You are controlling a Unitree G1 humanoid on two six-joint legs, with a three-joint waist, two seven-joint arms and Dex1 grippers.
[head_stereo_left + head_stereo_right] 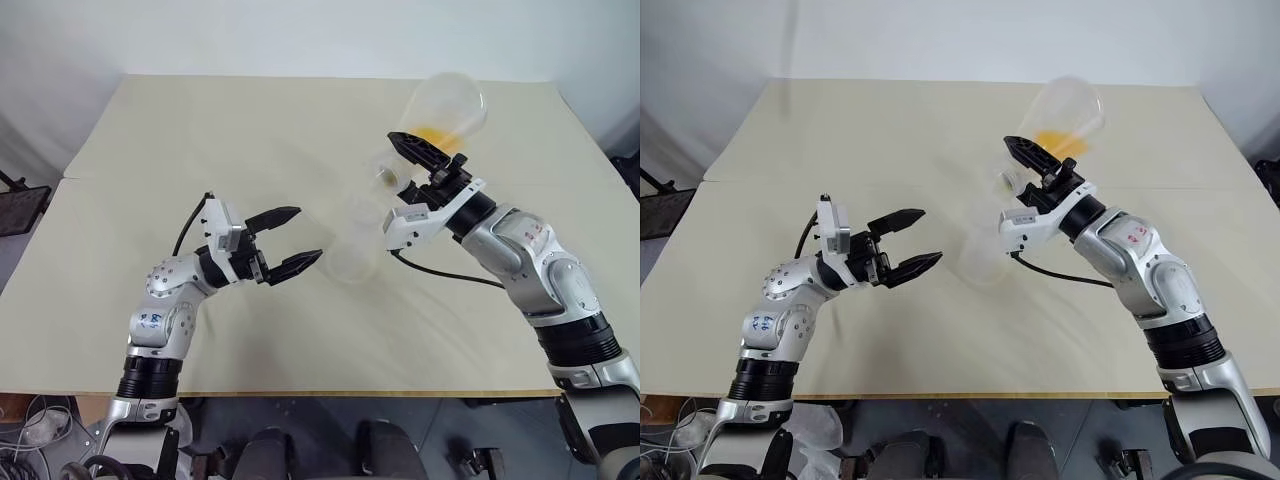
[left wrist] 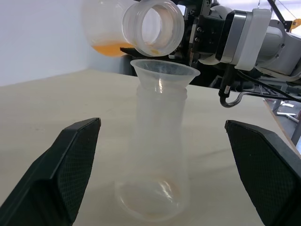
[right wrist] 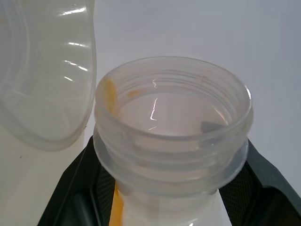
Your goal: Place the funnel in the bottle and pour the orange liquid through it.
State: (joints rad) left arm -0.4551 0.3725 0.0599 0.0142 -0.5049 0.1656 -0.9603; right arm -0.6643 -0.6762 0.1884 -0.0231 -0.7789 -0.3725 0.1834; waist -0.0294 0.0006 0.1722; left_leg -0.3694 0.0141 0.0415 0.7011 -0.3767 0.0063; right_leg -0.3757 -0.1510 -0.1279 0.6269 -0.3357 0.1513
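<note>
My right gripper [image 1: 425, 172], in the upper right of the head view, is clamped on the neck of the flask [image 1: 445, 105], which I hold tilted with its round belly up and its mouth [image 2: 153, 26] pointing down toward the middle of the frame. The orange liquid [image 1: 440, 136] lies as a shallow pool in the low side of the belly, and a thin orange trace shows at the mouth. Under it the bottle [image 2: 157, 155] stands upright on the table [image 1: 200, 130], in the centre of the frame, with the funnel [image 2: 163, 74] sitting in its neck. The flask mouth hangs just above the funnel rim and, I think, a little to one side of it. My left gripper [image 1: 287, 240], at the lower left, has its fingers wide apart and holds nothing; it stands beside the bottle without touching it. I judge that the pouring is only beginning. The risk I see is this: if I tilt too fast, the liquid can run over the funnel rim or miss it. The bottle is light and nobody holds it, so a touch from the flask could tip it.
</note>
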